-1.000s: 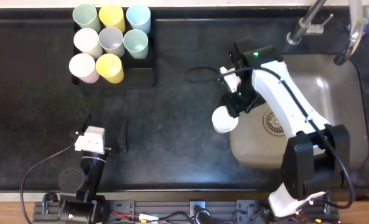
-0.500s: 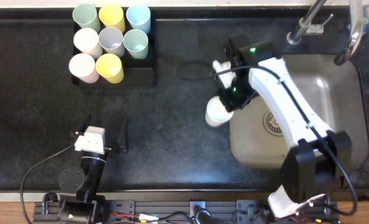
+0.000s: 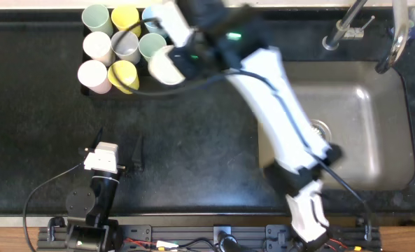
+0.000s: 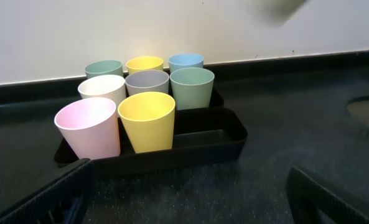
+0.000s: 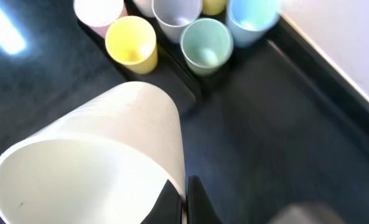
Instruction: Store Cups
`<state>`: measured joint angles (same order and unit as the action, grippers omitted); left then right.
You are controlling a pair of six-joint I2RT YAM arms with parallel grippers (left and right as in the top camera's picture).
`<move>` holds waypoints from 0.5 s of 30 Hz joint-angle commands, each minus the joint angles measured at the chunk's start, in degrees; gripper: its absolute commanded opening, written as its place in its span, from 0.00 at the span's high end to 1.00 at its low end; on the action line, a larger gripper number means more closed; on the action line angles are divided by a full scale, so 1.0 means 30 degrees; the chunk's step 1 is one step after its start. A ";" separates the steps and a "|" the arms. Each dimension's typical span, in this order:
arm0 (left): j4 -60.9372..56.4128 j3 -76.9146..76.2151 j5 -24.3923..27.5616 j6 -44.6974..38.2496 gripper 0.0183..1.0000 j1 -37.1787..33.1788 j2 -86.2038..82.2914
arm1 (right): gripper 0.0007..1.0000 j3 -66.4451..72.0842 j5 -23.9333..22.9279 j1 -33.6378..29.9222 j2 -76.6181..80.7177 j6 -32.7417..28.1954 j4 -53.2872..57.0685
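Note:
A black tray (image 3: 166,88) at the back left holds several pastel cups, among them a pink cup (image 3: 94,75) and a yellow cup (image 3: 123,75) in its front row. My right gripper (image 3: 179,60) is shut on a white cup (image 3: 165,67), which it holds tilted by the tray's front right corner. In the right wrist view the white cup (image 5: 91,162) fills the foreground over my right gripper (image 5: 185,199), with the yellow cup (image 5: 131,40) and a green cup (image 5: 206,42) beyond. My left gripper (image 3: 117,150) rests open near the front, facing the tray (image 4: 209,140).
A steel sink (image 3: 375,77) is set into the dark counter on the right, with a faucet (image 3: 347,24) behind it. The tray's front right slot (image 4: 203,134) holds no cup. The right arm (image 3: 277,105) stretches diagonally across the counter's middle.
The right arm has swung from the sink's edge left and back across the counter, carrying the white cup to the tray. The left arm has not moved.

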<state>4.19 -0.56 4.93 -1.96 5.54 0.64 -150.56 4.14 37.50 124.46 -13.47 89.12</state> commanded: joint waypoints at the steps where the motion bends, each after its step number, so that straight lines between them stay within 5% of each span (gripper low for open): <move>1: 0.0029 0.0029 0.0044 -0.0350 0.00 -0.0073 -0.0175 | 0.96 -0.1763 -0.0765 0.0736 0.2404 0.0204 -0.0350; 15: 0.0029 0.0029 0.0044 -0.0350 0.00 -0.0073 -0.0168 | 0.96 -0.1749 -0.1741 0.0765 0.5013 0.0554 -0.2120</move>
<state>4.16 -0.56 4.95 -1.96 5.54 0.62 -154.23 -0.23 39.79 136.73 -13.26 83.33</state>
